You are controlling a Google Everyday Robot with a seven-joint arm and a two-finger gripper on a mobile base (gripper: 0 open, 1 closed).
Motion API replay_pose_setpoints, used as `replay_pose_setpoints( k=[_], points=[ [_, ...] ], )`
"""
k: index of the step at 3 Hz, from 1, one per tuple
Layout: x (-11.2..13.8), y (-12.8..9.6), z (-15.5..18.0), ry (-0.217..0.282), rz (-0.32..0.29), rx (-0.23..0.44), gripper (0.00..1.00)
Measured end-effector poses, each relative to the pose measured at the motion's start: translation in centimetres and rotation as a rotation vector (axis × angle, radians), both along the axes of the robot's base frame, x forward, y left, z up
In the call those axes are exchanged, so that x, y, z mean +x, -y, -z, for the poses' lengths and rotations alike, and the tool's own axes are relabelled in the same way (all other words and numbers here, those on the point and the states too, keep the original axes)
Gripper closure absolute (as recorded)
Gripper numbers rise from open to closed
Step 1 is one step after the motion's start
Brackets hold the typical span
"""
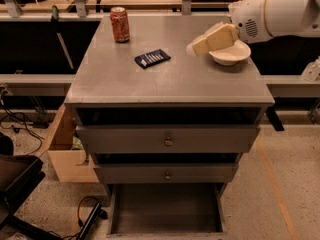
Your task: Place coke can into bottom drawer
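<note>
The coke can (pixel 120 24) stands upright at the back left of the grey cabinet top (pixel 165 79). My gripper (pixel 192 48) reaches in from the right above the cabinet top, just left of the white bowl and well to the right of the can. The bottom drawer (pixel 165 209) is pulled out at floor level and its tray looks empty.
A white bowl (pixel 231 54) sits at the back right of the top. A dark flat packet (pixel 152 58) lies between can and bowl. Two knobbed drawers (pixel 168 140) are closed. A wooden box (pixel 65 149) stands to the cabinet's left, with cables (pixel 90 216) on the floor.
</note>
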State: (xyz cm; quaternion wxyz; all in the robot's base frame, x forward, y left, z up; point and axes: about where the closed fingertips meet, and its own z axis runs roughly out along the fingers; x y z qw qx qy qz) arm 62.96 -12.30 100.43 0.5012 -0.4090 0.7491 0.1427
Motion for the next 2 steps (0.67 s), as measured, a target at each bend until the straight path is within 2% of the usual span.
replay_pose_setpoints(
  k=[1, 2],
  points=[
    [1.63, 0.47, -1.64, 0.069, 0.053, 0.027, 0.0],
    [1.63, 0.42, -1.64, 0.069, 0.052, 0.026, 0.0]
  ],
)
